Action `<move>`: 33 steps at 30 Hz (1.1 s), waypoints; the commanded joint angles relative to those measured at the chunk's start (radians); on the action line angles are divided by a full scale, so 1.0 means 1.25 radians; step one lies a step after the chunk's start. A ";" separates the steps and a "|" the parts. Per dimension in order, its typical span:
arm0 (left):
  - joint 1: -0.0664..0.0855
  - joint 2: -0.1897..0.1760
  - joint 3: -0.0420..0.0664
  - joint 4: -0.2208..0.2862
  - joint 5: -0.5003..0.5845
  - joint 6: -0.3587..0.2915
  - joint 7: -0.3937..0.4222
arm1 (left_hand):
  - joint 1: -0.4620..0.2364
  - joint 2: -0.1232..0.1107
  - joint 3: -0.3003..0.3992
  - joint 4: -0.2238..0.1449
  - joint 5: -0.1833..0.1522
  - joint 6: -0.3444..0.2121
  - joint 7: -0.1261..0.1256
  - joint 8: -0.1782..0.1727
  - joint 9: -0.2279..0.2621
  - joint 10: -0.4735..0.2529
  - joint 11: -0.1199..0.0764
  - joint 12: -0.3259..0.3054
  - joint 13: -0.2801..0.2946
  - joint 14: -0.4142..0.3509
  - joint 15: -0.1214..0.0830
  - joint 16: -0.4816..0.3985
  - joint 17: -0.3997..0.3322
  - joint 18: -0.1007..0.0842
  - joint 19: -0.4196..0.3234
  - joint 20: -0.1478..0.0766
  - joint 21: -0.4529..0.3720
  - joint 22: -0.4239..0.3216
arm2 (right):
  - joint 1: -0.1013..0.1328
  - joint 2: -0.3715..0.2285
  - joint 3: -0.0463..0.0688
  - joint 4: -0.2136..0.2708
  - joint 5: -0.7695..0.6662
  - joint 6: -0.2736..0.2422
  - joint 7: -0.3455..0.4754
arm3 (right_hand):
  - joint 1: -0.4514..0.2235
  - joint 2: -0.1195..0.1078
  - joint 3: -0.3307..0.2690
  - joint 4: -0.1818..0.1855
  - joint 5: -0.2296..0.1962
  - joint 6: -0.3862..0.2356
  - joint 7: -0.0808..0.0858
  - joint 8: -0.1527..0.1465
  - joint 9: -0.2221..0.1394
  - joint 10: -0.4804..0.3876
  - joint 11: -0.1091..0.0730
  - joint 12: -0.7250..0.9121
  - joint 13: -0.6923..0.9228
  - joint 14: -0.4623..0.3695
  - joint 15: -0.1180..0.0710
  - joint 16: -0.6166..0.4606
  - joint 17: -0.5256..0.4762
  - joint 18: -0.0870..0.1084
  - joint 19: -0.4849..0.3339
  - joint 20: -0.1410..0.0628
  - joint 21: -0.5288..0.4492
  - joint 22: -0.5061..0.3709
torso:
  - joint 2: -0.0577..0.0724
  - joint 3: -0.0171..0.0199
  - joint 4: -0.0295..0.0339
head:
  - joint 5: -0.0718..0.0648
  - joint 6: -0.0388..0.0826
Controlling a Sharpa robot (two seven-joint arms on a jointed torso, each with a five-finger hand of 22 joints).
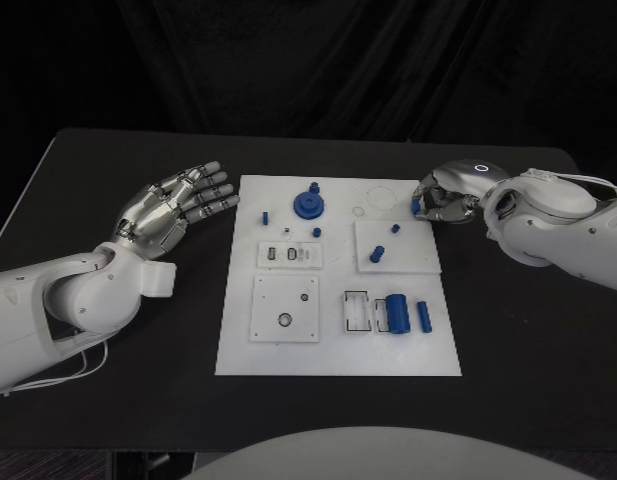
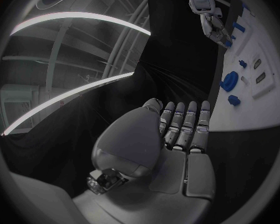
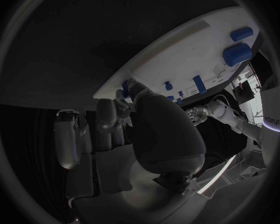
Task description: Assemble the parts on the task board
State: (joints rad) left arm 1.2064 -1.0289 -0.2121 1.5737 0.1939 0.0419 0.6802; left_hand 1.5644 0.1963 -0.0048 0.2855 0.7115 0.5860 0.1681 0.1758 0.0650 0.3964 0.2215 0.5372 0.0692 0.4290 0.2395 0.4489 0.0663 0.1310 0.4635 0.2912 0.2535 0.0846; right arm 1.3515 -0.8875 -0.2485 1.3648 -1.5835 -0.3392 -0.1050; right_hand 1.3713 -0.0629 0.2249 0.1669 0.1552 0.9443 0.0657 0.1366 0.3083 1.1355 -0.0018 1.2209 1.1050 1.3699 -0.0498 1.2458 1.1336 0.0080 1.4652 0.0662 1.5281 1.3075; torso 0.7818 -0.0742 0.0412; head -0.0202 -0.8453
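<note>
The white task board (image 1: 395, 355) lies in the middle of the black table. At its far right corner my right hand (image 1: 450, 193) has its fingers curled in and pinches a small blue part (image 1: 415, 208); the right wrist view shows this part (image 3: 125, 88) between the fingertips of that hand (image 3: 146, 129). My left hand (image 1: 176, 205) hovers beside the board's far left corner, fingers straight and apart, holding nothing; the left wrist view also shows this hand (image 2: 177, 134). On the board stand a blue round knob (image 1: 308, 203), small blue pegs (image 1: 265, 216) and two blue cylinders (image 1: 399, 313).
A raised white plate (image 1: 409, 262) on the board carries two blue pieces (image 1: 376, 252). A slotted plate (image 1: 291, 254), a square plate with a hole (image 1: 287, 308) and white rings (image 1: 380, 198) also lie there. Bare table (image 1: 539, 380) surrounds the board.
</note>
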 commanded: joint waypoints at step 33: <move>-0.003 -0.003 0.001 -0.002 0.002 0.014 0.006 | -0.002 -0.006 0.008 -0.001 -0.005 -0.004 0.006 -0.003 0.000 -0.004 0.005 0.004 -0.001 -0.005 0.003 0.006 0.000 -0.012 -0.002 -0.001 -0.002 -0.001 | 0.002 -0.036 0.003 0.201 0.097 -0.201 0.058 | 0.011 0.014 -0.001 -0.002 0.132 0.044 -0.002 0.037 0.090 0.033 -0.009 0.021 0.023 0.024 -0.012 0.019 0.035 -0.003 0.076 -0.014 0.023 0.206 | 0.000 -0.0003 0.0006 | 0.003 -0.002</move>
State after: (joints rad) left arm 1.2033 -1.0331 -0.2121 1.5697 0.1939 0.0467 0.6784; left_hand 1.5643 0.1963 0.0021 0.2841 0.7115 0.5860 0.1681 0.1758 0.0650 0.3925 0.2250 0.5372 0.0692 0.4290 0.2395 0.4528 0.0661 0.1309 0.4635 0.2912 0.2535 0.0848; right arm 1.3531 -0.9350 -0.2454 1.6036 -1.5153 -0.5363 -0.0712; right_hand 1.3755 -0.0482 0.2180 0.1651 0.3163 0.9965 0.0618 0.1796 0.3858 1.1722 -0.0143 1.2429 1.1325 1.3921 -0.0644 1.2665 1.1763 0.0079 1.4688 0.0552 1.5518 1.3073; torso 0.7817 -0.0744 0.0412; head -0.0138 -0.8461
